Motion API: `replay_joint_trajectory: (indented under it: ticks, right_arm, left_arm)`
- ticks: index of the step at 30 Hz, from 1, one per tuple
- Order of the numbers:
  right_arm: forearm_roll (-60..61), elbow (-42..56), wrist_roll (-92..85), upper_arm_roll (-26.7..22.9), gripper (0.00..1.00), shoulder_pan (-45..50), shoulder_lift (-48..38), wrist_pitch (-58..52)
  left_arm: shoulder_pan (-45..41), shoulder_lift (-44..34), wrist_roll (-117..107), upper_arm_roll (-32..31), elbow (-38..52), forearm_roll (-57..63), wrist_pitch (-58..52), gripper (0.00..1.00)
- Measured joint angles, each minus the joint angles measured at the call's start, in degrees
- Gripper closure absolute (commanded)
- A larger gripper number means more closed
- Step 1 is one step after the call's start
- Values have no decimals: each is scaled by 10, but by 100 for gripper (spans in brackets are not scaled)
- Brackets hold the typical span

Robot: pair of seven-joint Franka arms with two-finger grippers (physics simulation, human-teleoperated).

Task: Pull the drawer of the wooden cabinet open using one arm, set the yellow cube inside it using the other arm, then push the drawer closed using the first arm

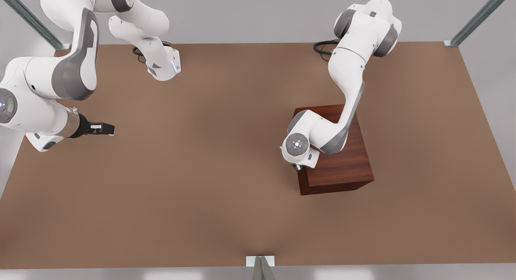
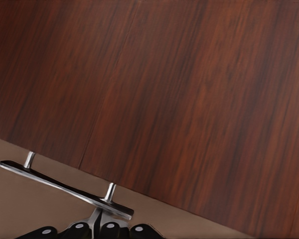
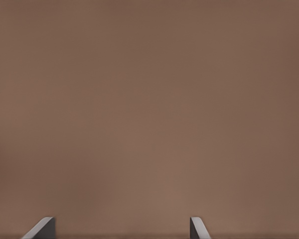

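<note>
The wooden cabinet (image 1: 342, 163) stands on the table at the front view's right, and its drawer looks closed. In the left wrist view the cabinet's top (image 2: 179, 99) is close up, with the drawer's thin silver bar handle (image 2: 60, 184) jutting out past its edge. My left gripper (image 2: 95, 225) is at the end of that handle, fingers drawn together around the bar. In the front view the left gripper (image 1: 297, 167) sits against the cabinet's near corner. My right gripper (image 1: 105, 129) waits over bare table at the front view's left, its fingertips (image 3: 197, 228) spread apart with nothing between them. The yellow cube is out of view.
The brown table (image 1: 209, 171) stretches wide between the two arms. Metal frame struts (image 1: 475, 20) rise at its back corners and one (image 1: 261, 268) at the middle of the front edge. Dark cables (image 1: 322, 48) lie by the arm bases.
</note>
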Motion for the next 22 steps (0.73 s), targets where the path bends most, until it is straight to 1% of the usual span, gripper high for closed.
replay_joint_trajectory:
  ticks: [1, 2, 3, 4, 5, 7, 9, 10, 11, 12, 13, 14, 17, 19, 22]
  right_arm:
    - [0, 0, 1, 0, 0, 0, 0, 0]
    - [0, 0, 1, 0, 0, 0, 0, 0]
    - [0, 0, 2, 0, 0, 0, 0, 0]
    - [0, 0, 2, 0, 0, 0, 0, 0]
    - [0, 0, 3, 0, 0, 0, 0, 0]
    - [0, 0, 4, 0, 0, 0, 0, 0]
    - [-2, 2, 5, 0, 0, 0, 0, 1]
    - [-4, 5, 5, -1, 0, 0, -1, 1]
    - [-5, 7, 5, -1, 0, -1, -1, 2]
    - [-6, 9, 5, -1, 0, -3, -3, 4]
    - [-7, 9, 6, -1, 0, -4, -4, 5]
    - [-7, 9, 6, -1, 0, -5, -5, 6]
    - [-6, 8, 6, -1, 0, -6, -7, 9]
    - [-6, 8, 6, -1, 0, -6, -7, 10]
    - [-6, 7, 5, -1, 0, -6, -7, 11]
  left_arm:
    - [2, -1, 0, -7, 21, 0, -5, 79]
    - [8, -3, 2, -13, 67, -7, -15, 68]
    - [24, -10, 8, -16, 117, -21, -30, 64]
    - [47, -31, 19, -18, 147, -37, -45, 40]
    - [80, -61, 41, -19, 165, -54, -65, 0]
    - [137, -106, 119, -17, 180, -67, -121, 0]
    - [157, -132, 243, -18, 183, -31, -202, 0]
    - [159, -158, 305, -24, 166, -6, -236, 0]
    - [176, -225, 364, -42, 67, 12, -242, 0]
    - [184, -264, 420, -56, 6, 26, -247, 0]
    - [184, -280, 472, -65, -19, 36, -257, 0]
    - [185, -289, 521, -75, -30, 42, -265, 0]
    - [182, -276, 652, -88, 15, 35, -290, 0]
    - [204, -286, 729, -92, -31, 27, -288, 0]
    - [219, -289, 836, -95, -47, 20, -285, 0]
